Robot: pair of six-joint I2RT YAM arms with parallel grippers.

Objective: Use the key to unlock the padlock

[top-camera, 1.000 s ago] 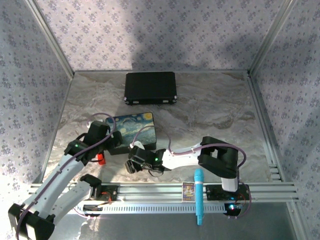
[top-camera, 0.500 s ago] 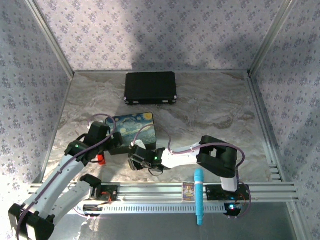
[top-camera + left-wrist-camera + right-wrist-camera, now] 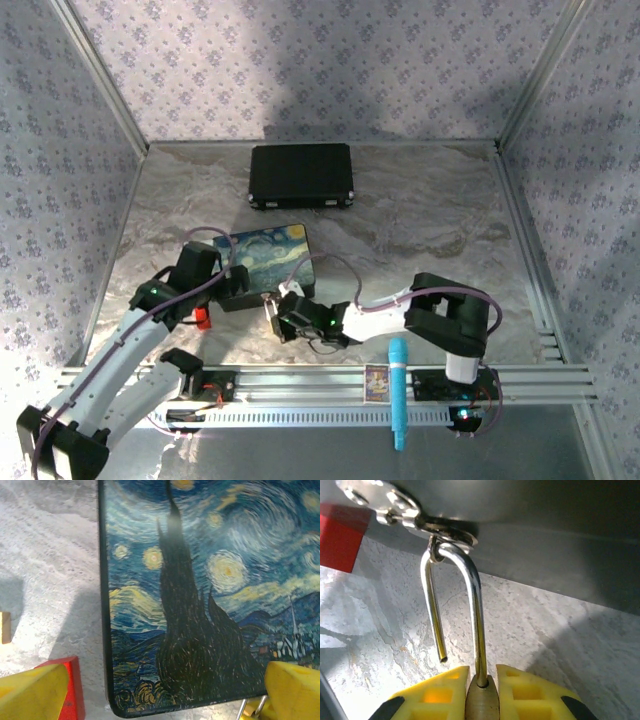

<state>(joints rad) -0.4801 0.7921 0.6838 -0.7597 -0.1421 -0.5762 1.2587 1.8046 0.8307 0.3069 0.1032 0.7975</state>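
In the right wrist view my right gripper [image 3: 483,676] is shut on the brass padlock [image 3: 482,702]. Its silver shackle [image 3: 475,605] stands open, with one leg's end free above the table. The bend of the shackle still hooks through the metal hasp [image 3: 442,532] on the painted box's dark side. From above, the right gripper [image 3: 276,308] sits at the near edge of the painted box [image 3: 272,250]. My left gripper [image 3: 165,697] hangs open over that box's near corner [image 3: 200,605], a yellow finger [image 3: 32,692] on each side. The key is hidden.
A red block [image 3: 203,319] lies left of the box's corner, with a small yellow cube [image 3: 4,627] beyond it. A black case [image 3: 302,176] sits at the back. A teal marker [image 3: 397,392] rests on the front rail.
My right gripper has shifted a little to the right along the box's near edge and turned. The left arm has stayed put.
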